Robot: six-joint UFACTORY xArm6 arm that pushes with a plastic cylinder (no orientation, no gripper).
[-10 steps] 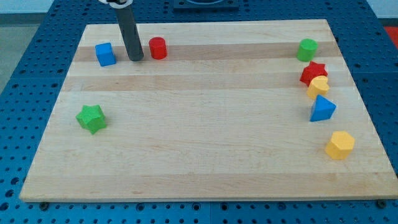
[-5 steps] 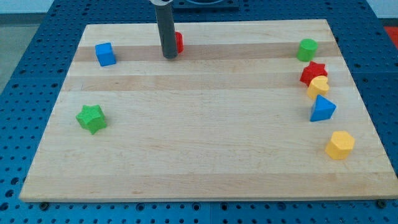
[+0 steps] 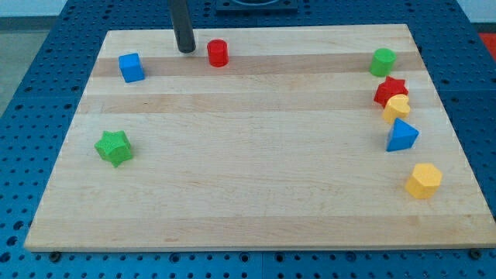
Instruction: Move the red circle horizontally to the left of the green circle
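Board, view's left to right: green star [image 3: 114, 147]; blue cube [image 3: 131, 67]; my tip [image 3: 186, 51], a bare rod holding nothing, just left of red circle [image 3: 218, 53], apart; green circle [image 3: 382, 61] far right, roughly level.

my tip [image 3: 186, 50] backed off leftward from the red circle [image 3: 218, 53], red circle nudged right

The bench [image 3: 256, 155] is pale wood, smooth with a soft sheen and long grain bands. The red circle [image 3: 218, 53] and green circle [image 3: 382, 61] look like matt plastic. The rod above my tip [image 3: 187, 50] is dark and dull.
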